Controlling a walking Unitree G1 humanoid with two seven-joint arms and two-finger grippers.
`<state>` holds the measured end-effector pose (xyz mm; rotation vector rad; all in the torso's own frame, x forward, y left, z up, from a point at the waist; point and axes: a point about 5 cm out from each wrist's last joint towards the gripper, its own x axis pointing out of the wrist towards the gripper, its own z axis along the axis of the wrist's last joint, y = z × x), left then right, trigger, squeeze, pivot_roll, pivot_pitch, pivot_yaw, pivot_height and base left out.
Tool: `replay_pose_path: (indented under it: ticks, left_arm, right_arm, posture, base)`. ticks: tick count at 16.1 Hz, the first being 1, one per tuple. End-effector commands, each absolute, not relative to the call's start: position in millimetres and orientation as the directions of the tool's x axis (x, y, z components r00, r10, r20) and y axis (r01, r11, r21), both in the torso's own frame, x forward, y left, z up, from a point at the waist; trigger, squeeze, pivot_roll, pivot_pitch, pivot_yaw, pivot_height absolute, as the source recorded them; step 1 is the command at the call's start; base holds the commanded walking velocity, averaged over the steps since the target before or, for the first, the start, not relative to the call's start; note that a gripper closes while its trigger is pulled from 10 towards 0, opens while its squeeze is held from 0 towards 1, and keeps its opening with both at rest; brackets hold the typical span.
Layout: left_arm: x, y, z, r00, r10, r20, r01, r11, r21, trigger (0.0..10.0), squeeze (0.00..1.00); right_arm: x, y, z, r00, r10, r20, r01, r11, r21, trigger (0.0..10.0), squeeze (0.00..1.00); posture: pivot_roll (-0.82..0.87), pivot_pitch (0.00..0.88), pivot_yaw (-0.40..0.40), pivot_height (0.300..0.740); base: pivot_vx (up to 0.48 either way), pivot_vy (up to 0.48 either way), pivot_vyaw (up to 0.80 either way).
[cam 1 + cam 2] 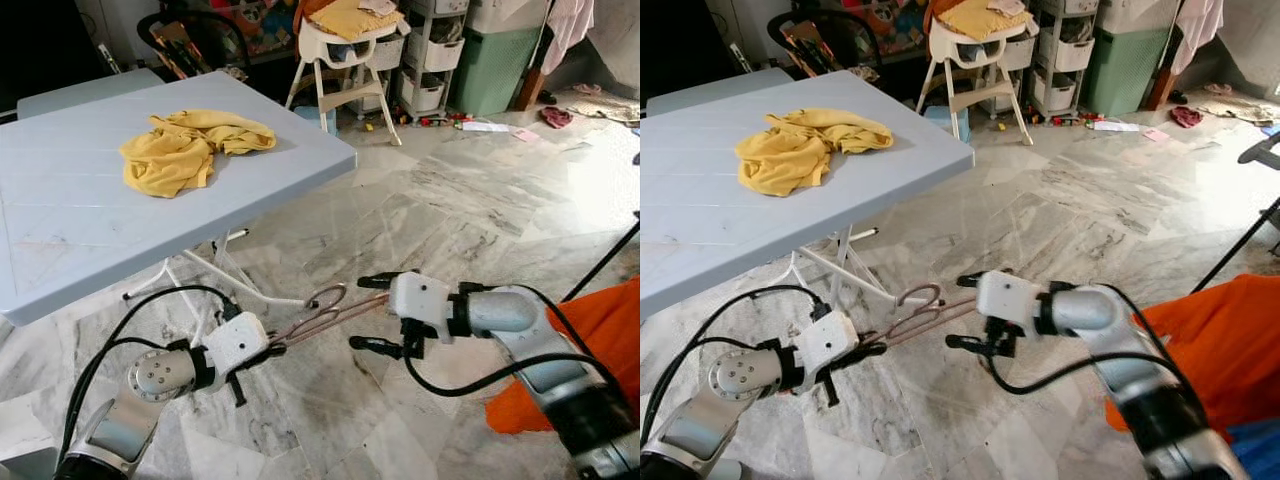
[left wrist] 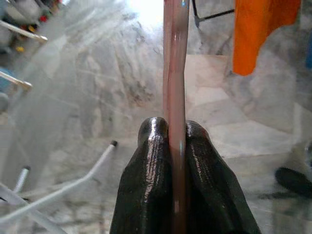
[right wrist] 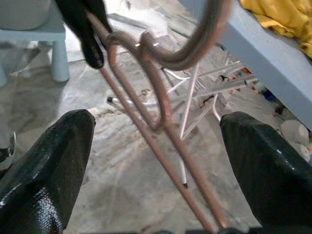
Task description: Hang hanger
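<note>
A pinkish metal hanger [image 1: 325,315] hangs low over the marble floor, its hook [image 1: 332,294] curling upward. My left gripper [image 1: 276,348] is shut on one end of its rod, and the left wrist view shows the rod [image 2: 174,73] pinched between the two fingers [image 2: 151,161]. My right gripper [image 1: 378,312] is open at the hanger's other side, one finger above the wire and one below. In the right wrist view the hanger [image 3: 161,107] passes between the spread fingers [image 3: 46,165] without touching them.
A light blue folding table [image 1: 60,230] with a yellow cloth [image 1: 190,145] stands to the left, its white legs [image 1: 230,275] just behind the hanger. Orange fabric [image 1: 600,340] and a black stand leg [image 1: 600,265] are at the right. A high chair [image 1: 345,50] and storage bins [image 1: 495,60] stand at the back.
</note>
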<state>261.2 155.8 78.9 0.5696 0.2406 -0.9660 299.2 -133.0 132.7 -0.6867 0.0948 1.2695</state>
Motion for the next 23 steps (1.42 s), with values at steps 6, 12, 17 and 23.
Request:
replay_pose_path:
  ticks: [6, 12, 17, 23]
  left_arm:
    - [269, 147, 105, 0.595, -0.716, -0.364, 0.762, 0.36, 0.538, 10.0, 0.0]
    - [272, 149, 97, 0.595, -0.696, -0.402, 0.744, 0.288, 0.602, 10.0, 0.0]
    - [274, 151, 96, 0.597, -0.692, -0.406, 0.735, 0.269, 0.622, 10.0, 0.0]
    - [275, 148, 103, 0.618, -0.698, -0.363, 0.704, 0.284, 0.651, 10.0, 0.0]
  right_arm:
    - [307, -121, 126, 0.336, 0.813, -0.476, -0.87, 0.075, -0.487, 10.0, 0.0]
    - [325, -121, 130, 0.4, 0.784, -0.475, -0.827, 0.085, -0.556, 0.0, 0.0]
    - [329, -126, 128, 0.382, 0.761, -0.524, -0.823, 0.022, -0.567, 0.0, 0.0]
    - [329, -131, 114, 0.369, 0.715, -0.593, -0.836, -0.023, -0.548, 1.0, 0.0]
  posture:
    - [-0.08, 0.027, 0.027, 0.74]
    - [-0.09, 0.028, 0.036, 0.74]
    - [-0.09, 0.03, 0.035, 0.74]
    - [-0.08, 0.035, 0.03, 0.74]
  base:
    - [0.0, 0.0, 0.0]
    - [0.0, 0.0, 0.0]
    - [0.0, 0.0, 0.0]
    - [0.0, 0.0, 0.0]
